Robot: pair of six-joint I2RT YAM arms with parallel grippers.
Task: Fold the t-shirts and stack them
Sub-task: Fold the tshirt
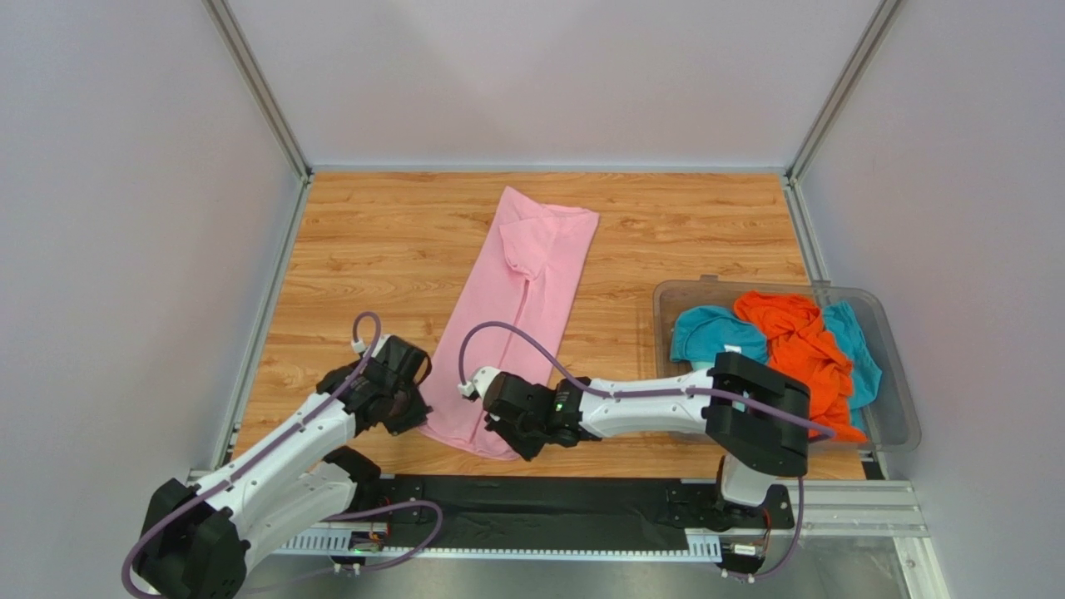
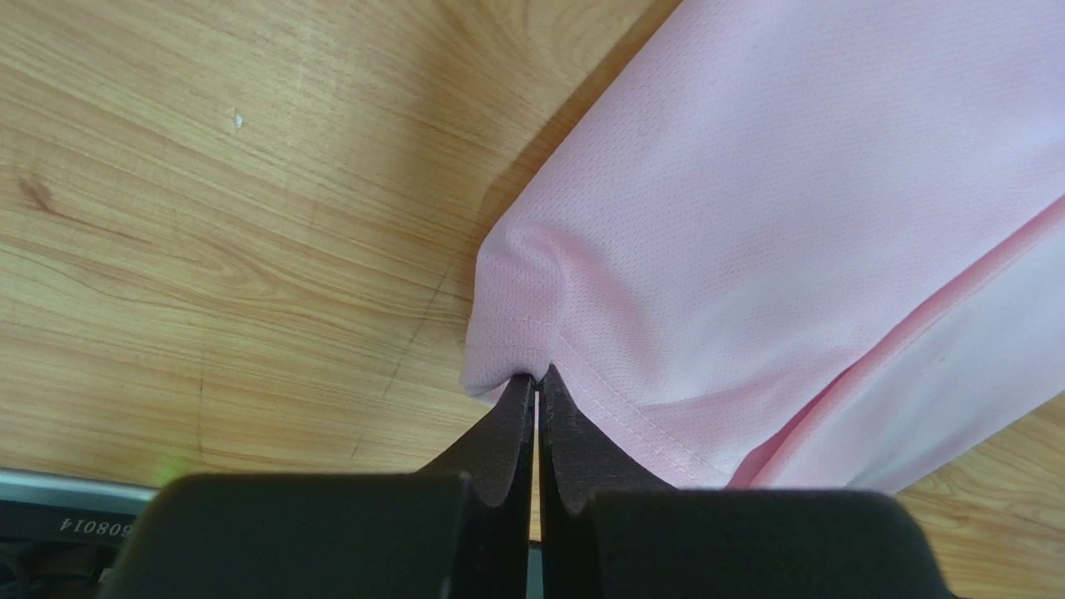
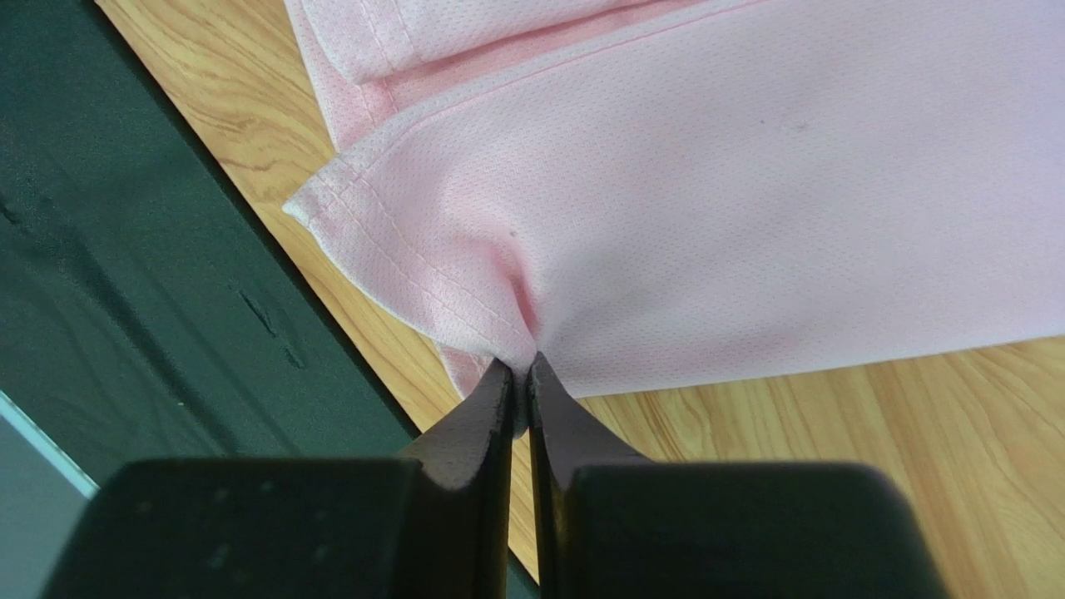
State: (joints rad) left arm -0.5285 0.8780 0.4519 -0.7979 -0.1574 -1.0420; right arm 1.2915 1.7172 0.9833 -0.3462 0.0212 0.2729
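Left end effector (image 2: 538, 374), right end effector (image 3: 523, 363) each pinch stitched hem, pink mesh-knit t-shirt (image 1: 519, 312).

One pink shirt (image 1: 519, 300), one orange shirt (image 1: 800, 350), two teal patches (image 1: 715, 337) (image 1: 856, 356) (shirts unclear), one bin (image 1: 895, 422).

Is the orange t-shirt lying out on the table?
No, the orange t-shirt sits inside the clear bin at the right, while only the pink t-shirt lies on the table.
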